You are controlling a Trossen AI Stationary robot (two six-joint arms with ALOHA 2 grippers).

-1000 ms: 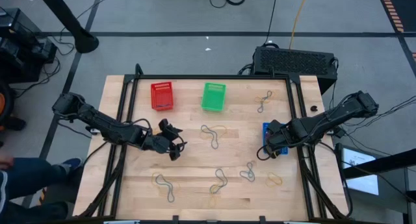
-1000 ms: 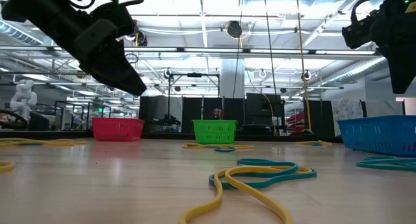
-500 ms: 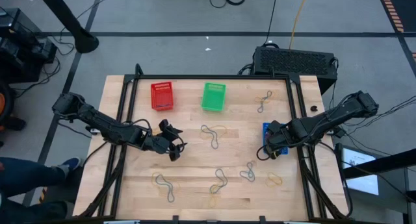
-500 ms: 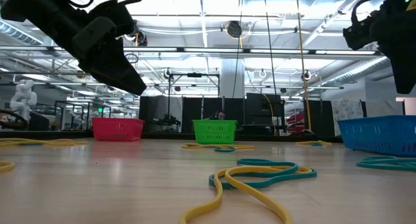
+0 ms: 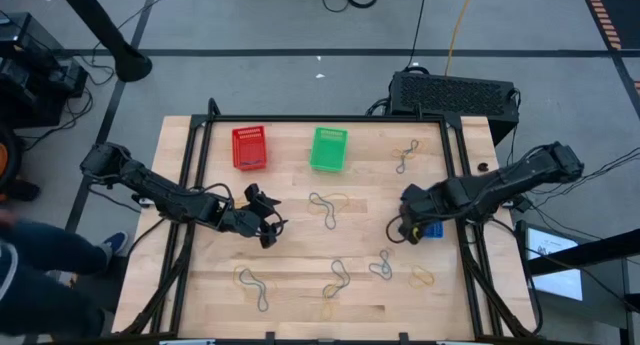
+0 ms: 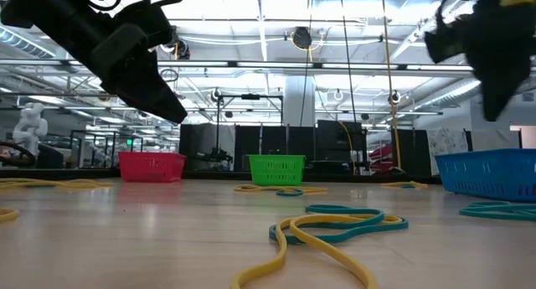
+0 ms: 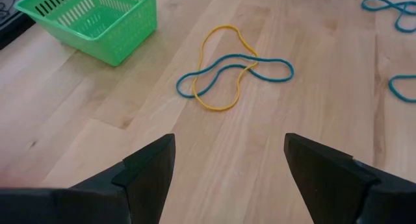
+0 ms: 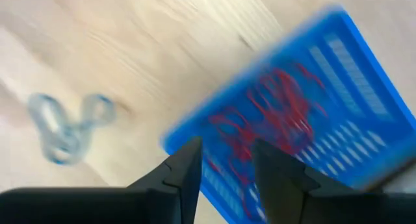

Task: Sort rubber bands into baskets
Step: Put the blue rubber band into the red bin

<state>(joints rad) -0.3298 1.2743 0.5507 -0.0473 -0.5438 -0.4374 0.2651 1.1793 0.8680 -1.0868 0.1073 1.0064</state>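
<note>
The red basket and the green basket stand at the table's far side. The blue basket stands at the right, partly under my right arm, and it holds red bands. My left gripper hangs open and empty above the table's left middle. A yellow and a blue band lie crossed on the wood ahead of it. My right gripper is open and empty, over the left part of the blue basket and above the table. A blue-grey band lies on the wood beyond it.
Loose bands lie flat on the wood at far right, centre, near centre, near right and near left. A black box stands behind the table. A black frame rail runs along the table's right side.
My right gripper has gone a little toward the table's left edge, above the blue basket, so that less of the basket shows. My left gripper has kept still.
</note>
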